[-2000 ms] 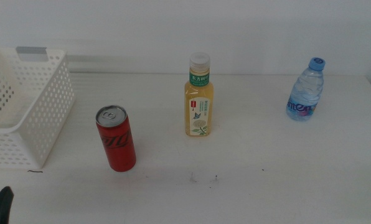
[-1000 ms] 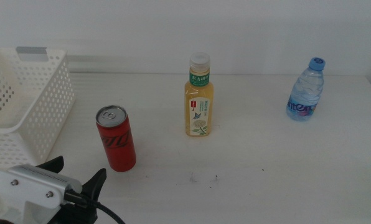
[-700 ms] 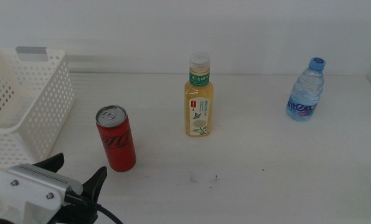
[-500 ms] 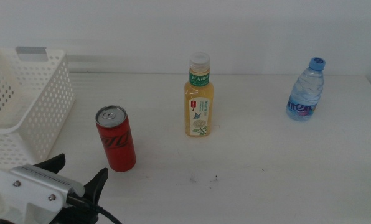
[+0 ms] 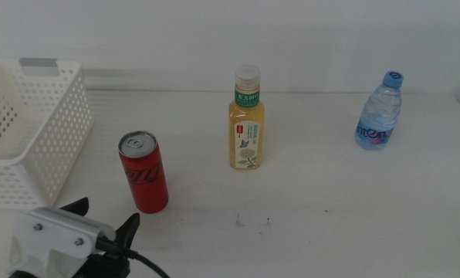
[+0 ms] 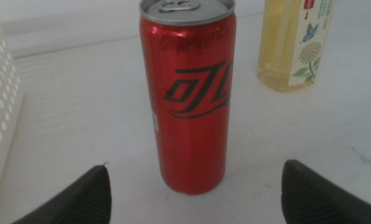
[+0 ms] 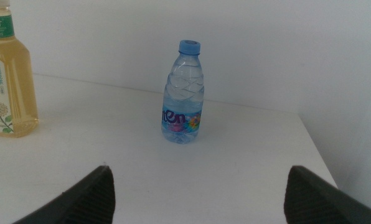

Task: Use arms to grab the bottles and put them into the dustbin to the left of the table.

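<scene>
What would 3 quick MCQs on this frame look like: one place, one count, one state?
1. The left gripper faces which item?
A. red can
B. water bottle
C. tea bottle

2. Drink containers standing on the table?
A. two
B. three
C. four

3. The dustbin holds:
A. the can
B. the tea bottle
C. no bottle seen

Key: 1 A, the red can stands centred ahead of its open fingers. 2 B, can, tea bottle and water bottle. 3 C, all three stand on the table outside it.

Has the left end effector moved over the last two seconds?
Yes. The left end effector came up from the bottom left corner toward the red can, jaws open, and now sits just short of it.
</scene>
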You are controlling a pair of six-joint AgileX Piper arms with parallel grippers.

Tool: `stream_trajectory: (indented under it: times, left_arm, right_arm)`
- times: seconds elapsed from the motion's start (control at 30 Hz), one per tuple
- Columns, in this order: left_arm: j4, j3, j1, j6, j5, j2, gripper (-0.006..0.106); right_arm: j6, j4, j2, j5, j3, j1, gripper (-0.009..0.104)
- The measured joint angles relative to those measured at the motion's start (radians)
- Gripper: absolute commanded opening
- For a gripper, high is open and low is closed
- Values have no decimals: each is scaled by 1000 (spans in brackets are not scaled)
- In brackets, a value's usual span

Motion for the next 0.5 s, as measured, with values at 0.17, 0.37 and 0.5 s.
stream_trajectory:
  times: [0.17, 0.37, 0.5]
  left_arm:
    - [7, -7, 0, -43, -150, 189, 94]
    - [7, -94, 0, -69, -164, 335, 94]
    - [4, -162, 0, -69, -165, 377, 94]
  right_arm:
    - [0, 0, 0, 0, 0, 0, 78]
    - [0, 0, 0, 0, 0, 0, 78]
    - [0, 0, 0, 0, 0, 0, 78]
